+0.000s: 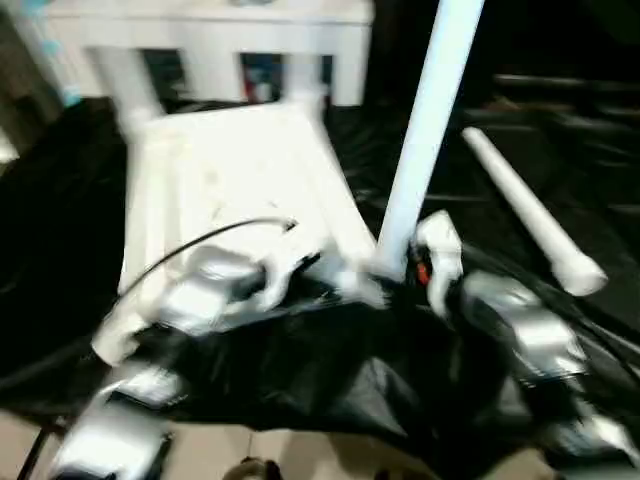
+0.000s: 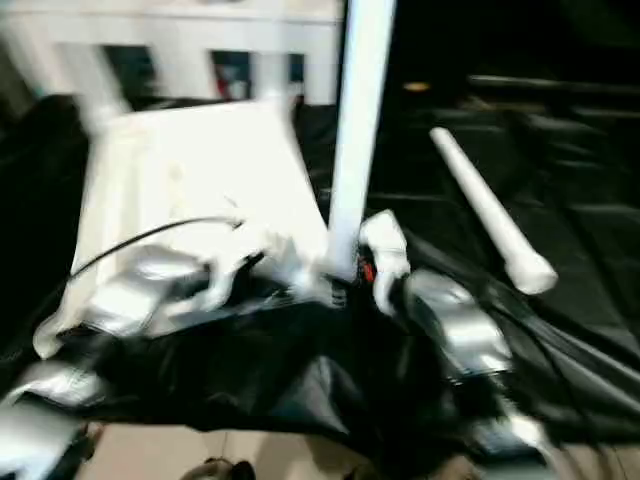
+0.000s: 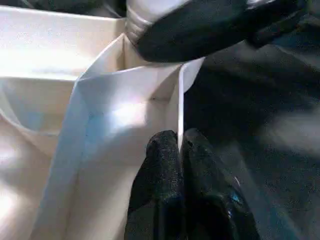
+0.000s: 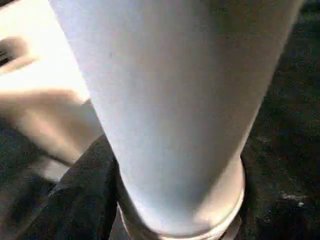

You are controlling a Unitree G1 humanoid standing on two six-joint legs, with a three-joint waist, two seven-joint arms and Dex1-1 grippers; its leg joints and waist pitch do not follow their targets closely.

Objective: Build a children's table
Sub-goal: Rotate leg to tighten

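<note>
Tabletop (image 1: 235, 180) lying underside-up on the black cloth (image 1: 300, 380), long axis running away toward the white cabinets (image 1: 200, 40) at the back. Standing in its near right corner socket (image 3: 150, 30), one white leg (image 1: 425, 130), long axis nearly upright, leaning a touch right, top passing out of frame. Lying loose on the cloth to the right, a second leg (image 1: 530, 215), pointing diagonally from far-left to near-right, thick end nearest. Pinching the tabletop's thin side wall close beside that corner, left gripper (image 3: 179, 150), fingers pressed together on the wall. Hugging the standing leg's base, right gripper (image 1: 425, 262); grip there not clear, cannot tell.
</note>
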